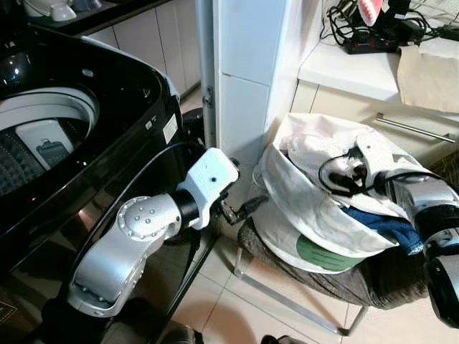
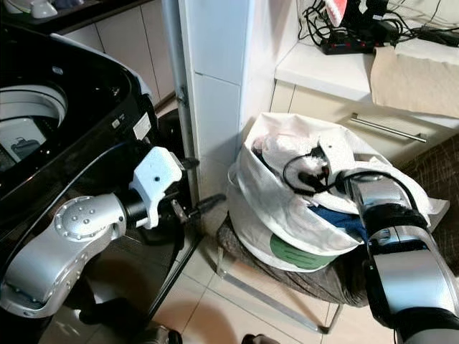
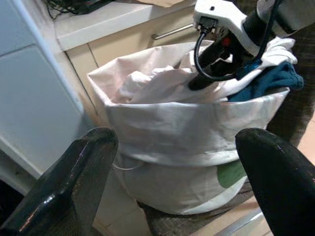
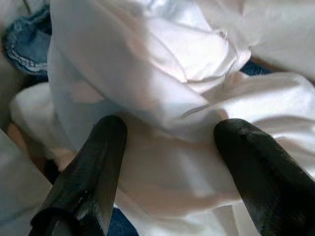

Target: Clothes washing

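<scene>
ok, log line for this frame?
phase: grab laundry | right gripper: open, in bag over white cloth | left gripper: open, beside bag | washer: lid open

You see silver arms with round screwed joints, white wrist housings, black cables and glossy black claw fingers [image 3: 74,191].

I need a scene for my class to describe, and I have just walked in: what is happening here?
A humanoid robot is doing laundry. Its right hand is down inside a white laundry bag on a stool, fingers open over a white garment, nothing gripped yet. The left hand waits open between the bag and the open black washing machine. A blue garment lies in the bag too.
</scene>
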{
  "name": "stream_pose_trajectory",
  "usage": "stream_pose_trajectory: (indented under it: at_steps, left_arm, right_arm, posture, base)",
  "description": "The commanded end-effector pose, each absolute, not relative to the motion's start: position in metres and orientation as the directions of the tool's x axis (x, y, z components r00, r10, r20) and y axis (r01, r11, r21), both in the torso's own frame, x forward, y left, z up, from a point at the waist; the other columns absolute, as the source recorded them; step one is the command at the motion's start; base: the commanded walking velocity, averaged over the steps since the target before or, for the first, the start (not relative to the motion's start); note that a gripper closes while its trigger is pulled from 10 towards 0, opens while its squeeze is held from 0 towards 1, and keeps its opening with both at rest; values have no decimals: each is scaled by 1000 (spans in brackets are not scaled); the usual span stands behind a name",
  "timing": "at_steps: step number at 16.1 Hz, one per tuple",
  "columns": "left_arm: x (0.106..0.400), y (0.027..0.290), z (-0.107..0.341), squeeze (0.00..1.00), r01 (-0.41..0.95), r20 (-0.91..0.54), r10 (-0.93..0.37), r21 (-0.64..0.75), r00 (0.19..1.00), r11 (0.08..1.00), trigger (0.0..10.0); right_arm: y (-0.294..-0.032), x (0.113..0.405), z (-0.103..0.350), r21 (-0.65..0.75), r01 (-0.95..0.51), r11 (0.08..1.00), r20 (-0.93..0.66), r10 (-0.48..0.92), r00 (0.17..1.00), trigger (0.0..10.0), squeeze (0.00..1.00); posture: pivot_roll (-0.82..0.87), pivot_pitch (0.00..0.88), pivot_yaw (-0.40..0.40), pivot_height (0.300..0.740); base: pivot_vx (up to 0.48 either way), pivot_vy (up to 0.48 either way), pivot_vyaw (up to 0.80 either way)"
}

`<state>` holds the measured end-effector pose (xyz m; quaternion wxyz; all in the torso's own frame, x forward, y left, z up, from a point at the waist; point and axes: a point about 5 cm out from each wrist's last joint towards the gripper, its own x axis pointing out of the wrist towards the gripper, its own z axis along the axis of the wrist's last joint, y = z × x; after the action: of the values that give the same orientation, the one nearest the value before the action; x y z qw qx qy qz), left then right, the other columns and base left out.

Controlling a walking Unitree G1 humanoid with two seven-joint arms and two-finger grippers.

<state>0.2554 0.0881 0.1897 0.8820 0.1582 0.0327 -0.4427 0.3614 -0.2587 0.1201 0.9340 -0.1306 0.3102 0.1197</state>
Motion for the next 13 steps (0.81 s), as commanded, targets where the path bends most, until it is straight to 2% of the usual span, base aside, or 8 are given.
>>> stream_pose_trajectory:
  at_steps: [1,3,4,5,7,13]
  left_arm:
    - [251,86,191,0,809,-206,-787,250,581,532,10000]
    - [249,86,190,0,823,-220,-797,241,563,515,10000]
    - [247,85,189,0,835,-224,-808,228,545,501,10000]
    - [245,84,190,0,841,-221,-815,224,536,493,10000]
    - [245,84,190,0,843,-219,-818,221,533,490,10000]
    - [246,84,190,0,845,-230,-816,222,531,487,10000]
  right_arm:
    - [-259,360,117,-187,-310,932,-611,137,780,10000,0]
    - [-263,358,112,-208,-298,932,-617,112,779,10000,0]
    - [-265,357,111,-226,-292,929,-616,95,782,8157,0]
    - [-268,357,110,-262,-289,921,-614,72,786,0,0]
    - [-270,357,111,-305,-297,905,-616,51,786,0,0]
    - [-270,354,106,-273,-297,915,-630,63,774,0,0]
  posture:
    - [3,80,16,740]
    - [5,81,18,740]
    - [7,83,18,740]
    - [7,83,18,740]
    - [8,82,17,740]
    - [12,86,16,740]
  base:
    - [0,0,0]
    - [0,0,0]
    - [0,0,0]
    - [0,0,0]
    - [0,0,0]
    - [0,0,0]
